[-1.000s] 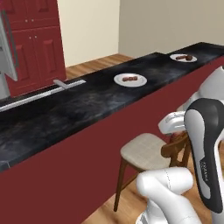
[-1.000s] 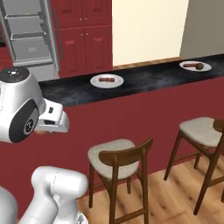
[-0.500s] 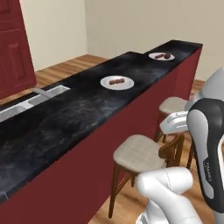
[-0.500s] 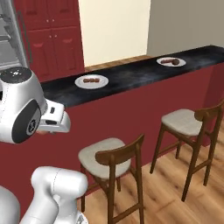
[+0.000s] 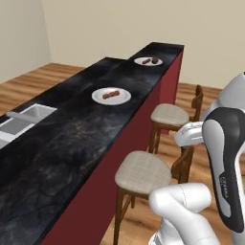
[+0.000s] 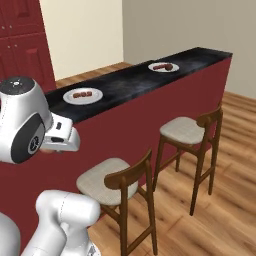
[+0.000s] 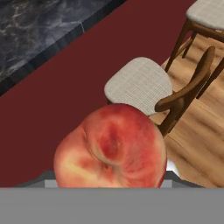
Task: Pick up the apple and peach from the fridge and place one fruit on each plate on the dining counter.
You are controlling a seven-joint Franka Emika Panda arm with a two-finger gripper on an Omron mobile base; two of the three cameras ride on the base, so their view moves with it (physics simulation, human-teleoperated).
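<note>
From the left base view, two round white plates [image 5: 111, 95] [image 5: 148, 61] are sitting well apart on the long black marbled dining counter [image 5: 72, 139]. From the right, cushioned wooden stools [image 6: 117, 187] are standing beside it. In the hand view, the gripper is holding a red-orange peach [image 7: 111, 148] above a stool.

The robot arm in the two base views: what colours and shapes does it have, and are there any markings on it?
The arm has glossy white, rounded shells with dark grey to black joint sections. In the left base view, one long dark band carries small pale lettering, too small to read. In the right base view, a round dark joint cap bears a small pale mark. No cables show.
</note>
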